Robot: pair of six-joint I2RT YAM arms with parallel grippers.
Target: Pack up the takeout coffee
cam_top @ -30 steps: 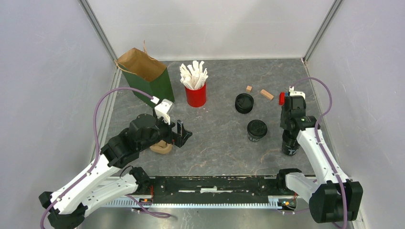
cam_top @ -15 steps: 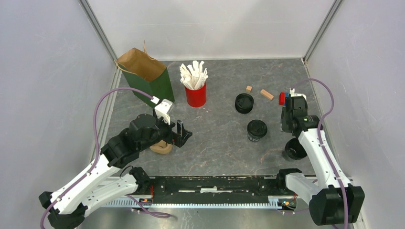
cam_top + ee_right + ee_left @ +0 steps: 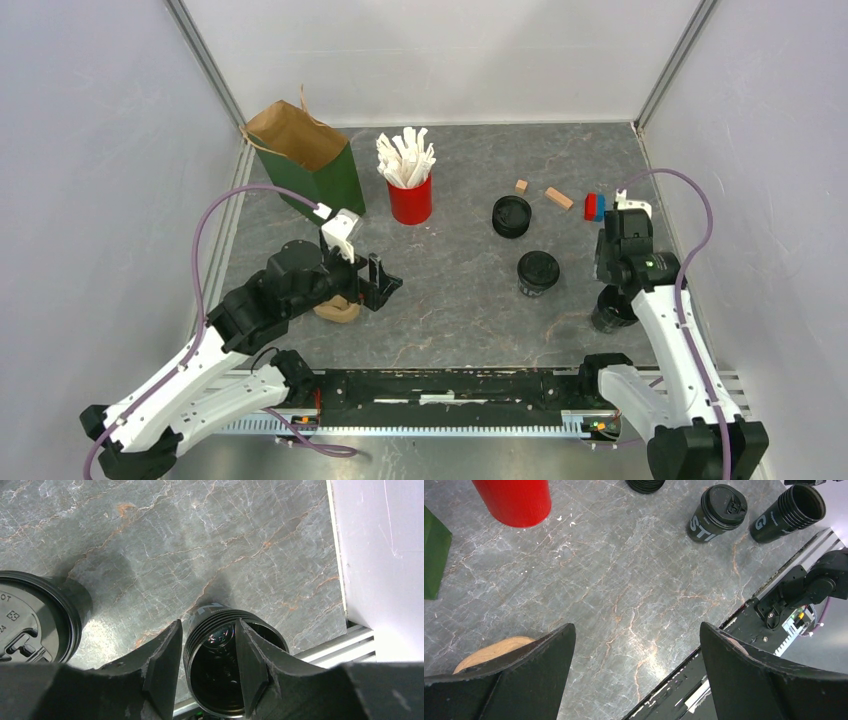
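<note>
The takeout coffee [image 3: 537, 272] is a short black cup with white lettering and a flat black lid, standing right of centre; the left wrist view shows it too [image 3: 716, 512], and its lid [image 3: 35, 615] shows in the right wrist view. To its right stands a stack of open black cups [image 3: 610, 312]. My right gripper [image 3: 207, 625] hovers above that stack, neither finger in the cups, jaws apart with a small gap to the wall. My left gripper [image 3: 383, 280] hovers wide open and holds nothing [image 3: 636, 627].
A green paper bag [image 3: 305, 160] stands at the back left, a red cup of white sticks [image 3: 410, 200] beside it. A stack of black lids [image 3: 511, 215], two wooden blocks [image 3: 558, 198] and a red-blue piece [image 3: 594, 207] lie behind. A tan round object [image 3: 337, 311] sits under the left gripper.
My right jaws have widened above the stack's rim and the right wrist has shifted slightly right. The stack stays on the table. The left arm has not moved.
</note>
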